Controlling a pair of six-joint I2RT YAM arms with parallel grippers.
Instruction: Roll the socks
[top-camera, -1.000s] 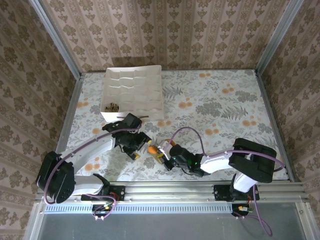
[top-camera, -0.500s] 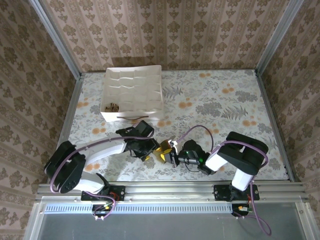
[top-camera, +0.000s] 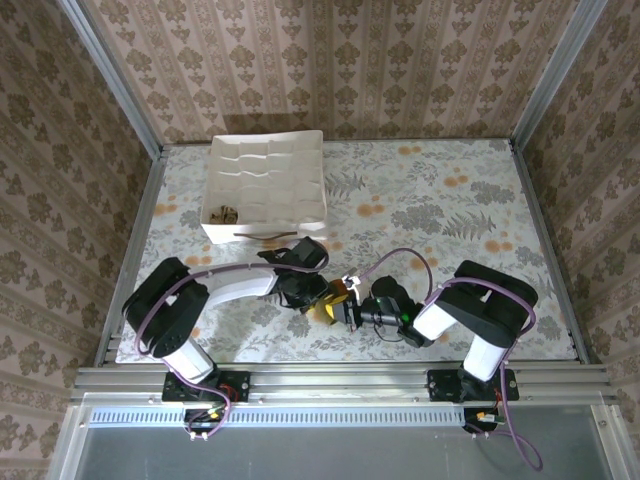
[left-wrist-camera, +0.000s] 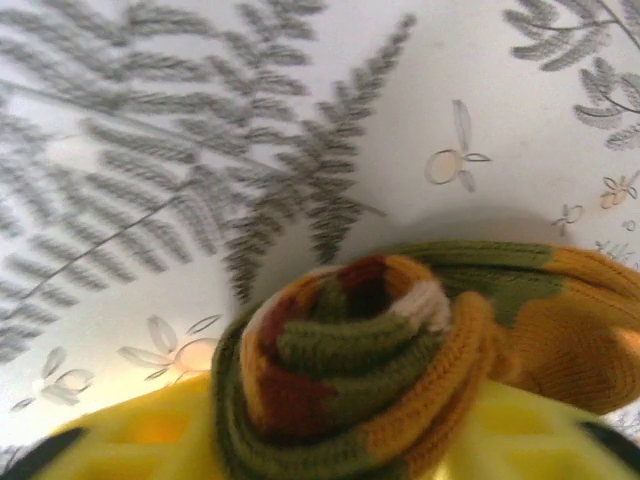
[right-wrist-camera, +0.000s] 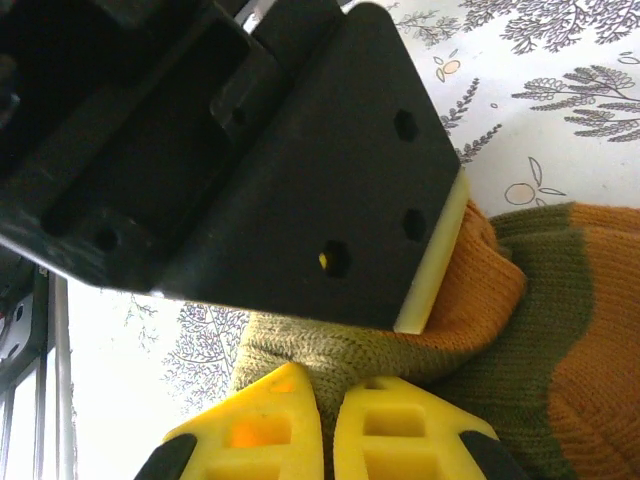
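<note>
On the floral counter (top-camera: 450, 230), below the white gridded tray (top-camera: 265, 185), we find the rolled olive-and-orange sock (left-wrist-camera: 370, 370) at lower centre of the overhead view. The right claw (right-wrist-camera: 328, 425) pinches its fabric. The left claw (top-camera: 314, 296) touches it, though we cannot tell its spread.

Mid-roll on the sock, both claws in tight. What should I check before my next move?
1. Roll tight: ok. The sock shows a neat spiral end.
2. Left claw grip: ok. Its pad presses into the orange part.
3. Right claw grip: ok. The fingers are nearly closed on olive fabric.
4. Claw spacing: not ok. The two claws almost touch.
5. Sock resting on the table: cannot tell.
</note>
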